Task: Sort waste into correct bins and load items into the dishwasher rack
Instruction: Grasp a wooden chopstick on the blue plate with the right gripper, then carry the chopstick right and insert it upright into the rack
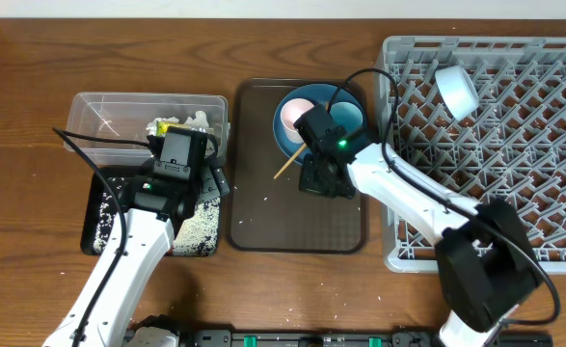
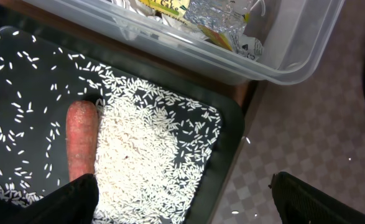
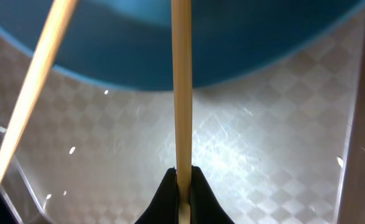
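Observation:
My right gripper (image 3: 182, 186) is shut on one wooden chopstick (image 3: 182, 93), which runs straight up toward the blue plate (image 3: 263, 37). A second chopstick (image 3: 30, 106) lies slanted to the left. Overhead, this gripper (image 1: 321, 178) hovers over the brown tray (image 1: 297, 226), just in front of the plate (image 1: 321, 96) that carries a pink cup (image 1: 297, 118) and a light-blue cup (image 1: 350, 116). My left gripper (image 2: 185, 205) stands open over the black tray (image 2: 229, 143), above the rice (image 2: 145, 155) and beside the orange carrot (image 2: 81, 140). The printed wrapper (image 2: 232, 25) lies in the clear tub (image 2: 294, 56).
The grey dishwasher rack (image 1: 495, 154) fills the right side, with a white cup (image 1: 456, 89) resting near its back left. A crumpled tissue (image 1: 198, 120) sits in the clear tub (image 1: 99, 111). A few rice grains dot the brown tray.

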You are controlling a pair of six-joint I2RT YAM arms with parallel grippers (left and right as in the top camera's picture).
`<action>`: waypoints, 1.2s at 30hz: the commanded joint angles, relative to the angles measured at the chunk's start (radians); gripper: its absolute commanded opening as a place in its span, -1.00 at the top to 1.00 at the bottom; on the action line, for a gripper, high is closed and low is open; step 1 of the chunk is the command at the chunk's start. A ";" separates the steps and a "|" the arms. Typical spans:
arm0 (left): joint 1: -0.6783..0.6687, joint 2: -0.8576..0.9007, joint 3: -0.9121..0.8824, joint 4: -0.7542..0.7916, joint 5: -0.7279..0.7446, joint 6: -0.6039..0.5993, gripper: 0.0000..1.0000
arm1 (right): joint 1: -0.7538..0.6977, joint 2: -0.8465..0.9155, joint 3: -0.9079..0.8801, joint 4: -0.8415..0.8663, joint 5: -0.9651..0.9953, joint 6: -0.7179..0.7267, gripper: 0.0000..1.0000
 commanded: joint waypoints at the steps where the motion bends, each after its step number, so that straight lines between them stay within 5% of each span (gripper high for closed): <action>1: 0.006 -0.012 -0.003 0.003 -0.008 0.012 -0.82 | -0.001 -0.099 0.000 -0.010 0.004 -0.050 0.98; 18: 0.006 -0.012 -0.003 0.003 -0.008 0.012 -0.82 | -0.082 -0.441 0.000 -0.256 0.042 -0.288 0.98; 28: 0.006 -0.012 -0.003 0.003 -0.008 0.012 -0.82 | -0.231 -0.440 -0.001 -0.392 0.071 -0.532 0.97; 36: 0.006 -0.012 -0.003 0.003 -0.008 0.012 -0.82 | -0.268 -0.416 -0.002 -0.411 0.196 -0.537 0.97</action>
